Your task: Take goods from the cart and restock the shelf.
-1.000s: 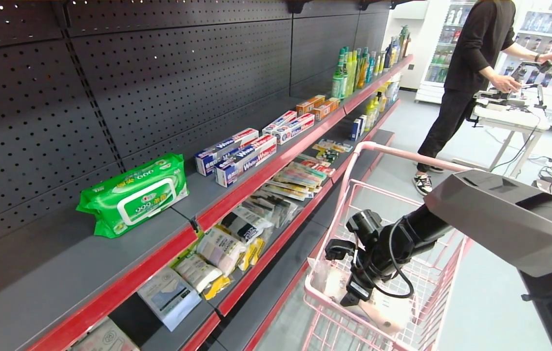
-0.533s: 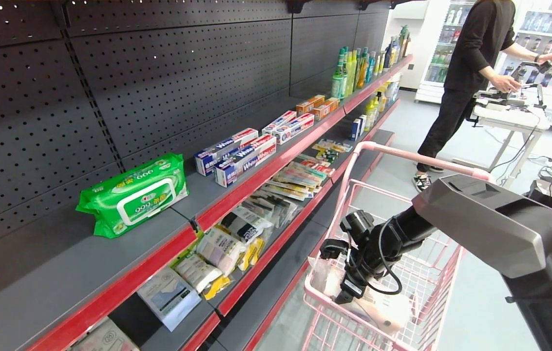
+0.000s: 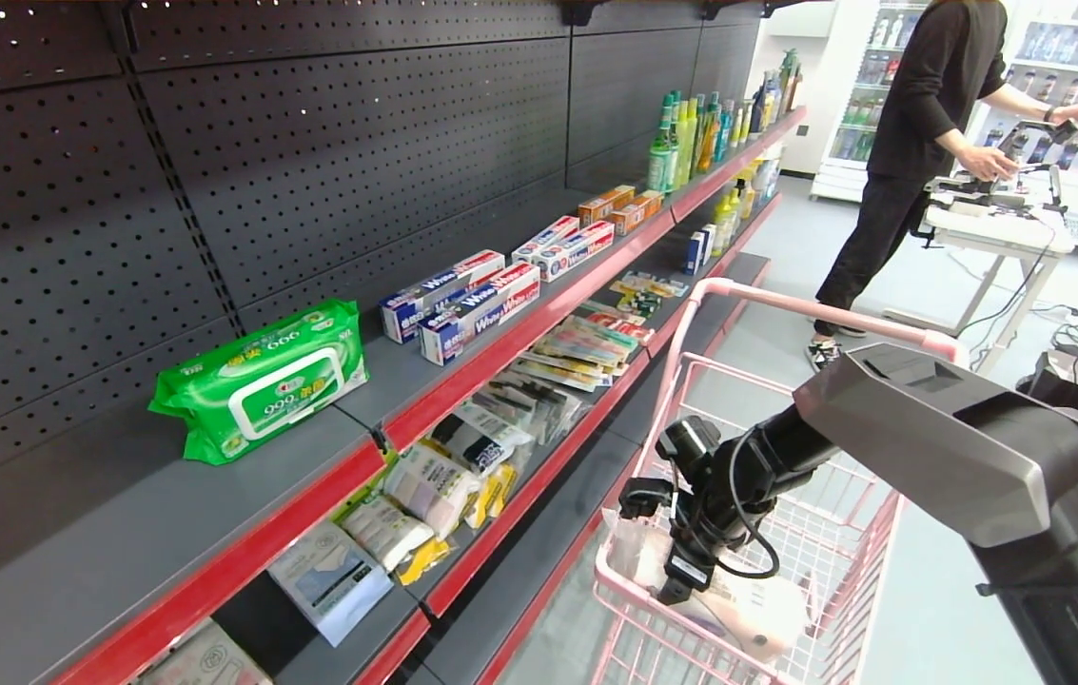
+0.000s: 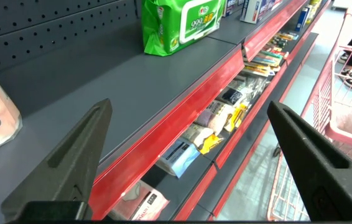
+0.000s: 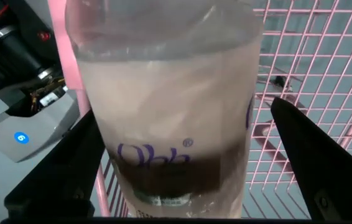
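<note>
Pink cart (image 3: 786, 303) carries a plastic-wrapped pack (image 5: 170, 124), probably tissue: light, soft, with slippery film. Right gripper (image 5: 185, 186) straddles it, jaws wide; best squeezed mid-body. Left gripper (image 4: 188, 162) gapes empty.

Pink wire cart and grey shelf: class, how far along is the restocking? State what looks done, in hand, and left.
Done: a green wipes pack lies on the grey shelf. In hand: the right gripper, open, straddles a clear-wrapped pale pack in the pink wire cart, not yet gripped. Left: grasp, lift and place it on the shelf's bare stretch, beneath the open left gripper.
</note>
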Available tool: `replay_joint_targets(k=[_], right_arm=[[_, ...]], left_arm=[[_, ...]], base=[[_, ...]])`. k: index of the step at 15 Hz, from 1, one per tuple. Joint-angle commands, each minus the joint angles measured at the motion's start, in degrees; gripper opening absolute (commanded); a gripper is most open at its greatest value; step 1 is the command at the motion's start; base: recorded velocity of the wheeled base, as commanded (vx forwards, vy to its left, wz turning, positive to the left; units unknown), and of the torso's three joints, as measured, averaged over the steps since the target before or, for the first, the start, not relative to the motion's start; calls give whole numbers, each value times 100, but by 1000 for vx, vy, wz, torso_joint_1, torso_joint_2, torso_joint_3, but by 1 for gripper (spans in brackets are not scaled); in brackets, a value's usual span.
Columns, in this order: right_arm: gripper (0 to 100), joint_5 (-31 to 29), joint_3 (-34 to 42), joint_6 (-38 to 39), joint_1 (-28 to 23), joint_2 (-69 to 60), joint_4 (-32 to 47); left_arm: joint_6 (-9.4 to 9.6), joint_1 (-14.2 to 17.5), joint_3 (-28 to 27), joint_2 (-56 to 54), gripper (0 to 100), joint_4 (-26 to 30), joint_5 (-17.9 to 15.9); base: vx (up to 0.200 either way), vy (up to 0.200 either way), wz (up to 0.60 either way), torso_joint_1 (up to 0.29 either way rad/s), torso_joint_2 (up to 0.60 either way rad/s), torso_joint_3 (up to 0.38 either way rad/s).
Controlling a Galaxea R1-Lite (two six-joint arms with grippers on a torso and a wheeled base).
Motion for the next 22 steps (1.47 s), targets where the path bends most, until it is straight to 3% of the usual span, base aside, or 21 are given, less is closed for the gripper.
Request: replay_joint_targets(k=[1, 22], right_arm=[[100, -2, -105, -1, 15, 39, -1], [100, 68, -228, 158, 24, 74, 25]], left_arm=[[0, 0, 0, -3, 100, -2, 2], [0, 0, 0, -3, 100, -2, 2]], base=[[0, 0, 0, 0, 0, 0], [0, 0, 0, -21, 47, 26]])
